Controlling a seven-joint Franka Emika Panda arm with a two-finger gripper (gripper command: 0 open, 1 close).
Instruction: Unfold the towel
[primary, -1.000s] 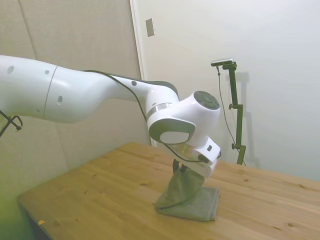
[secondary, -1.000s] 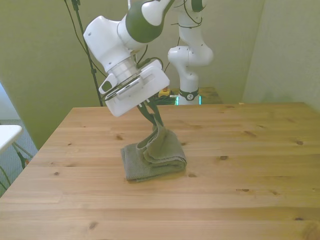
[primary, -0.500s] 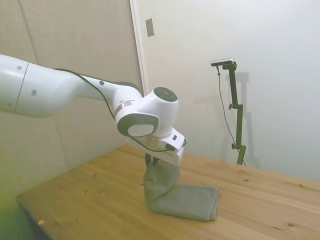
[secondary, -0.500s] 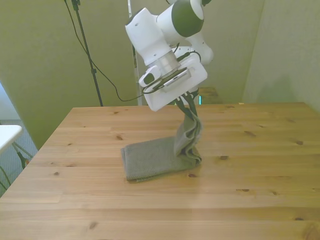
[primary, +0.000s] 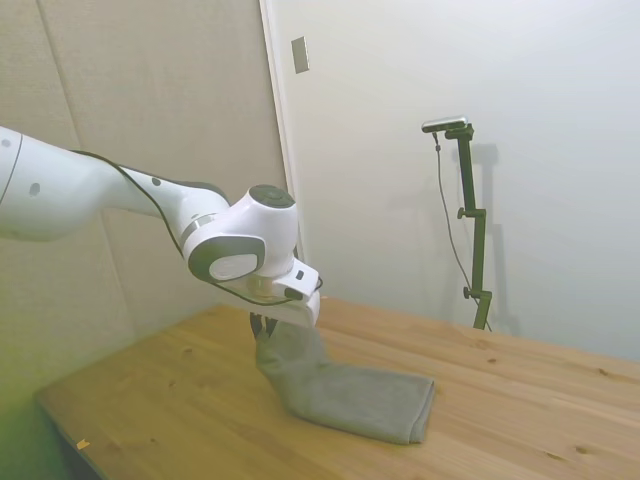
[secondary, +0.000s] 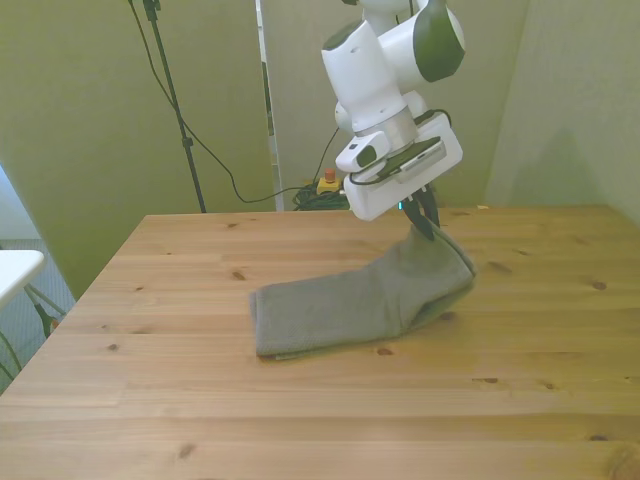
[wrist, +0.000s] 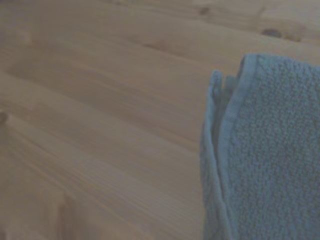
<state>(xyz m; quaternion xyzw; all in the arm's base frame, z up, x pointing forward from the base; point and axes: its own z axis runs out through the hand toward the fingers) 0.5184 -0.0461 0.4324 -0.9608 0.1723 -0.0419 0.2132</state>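
The gripper (secondary: 424, 216) is clenched on one edge of the towel (secondary: 350, 305), lifted toward the front view's right; the rest lies on the table (secondary: 200, 400). Risk: the cloth slips out, or the whole towel drags without opening.

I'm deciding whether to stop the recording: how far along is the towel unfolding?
The gripper has pinched one end of the towel and holds it raised toward the front view's right. The rest lies flat on the table, so the fold is opened most of the way. Left: lay the raised end down and release it.
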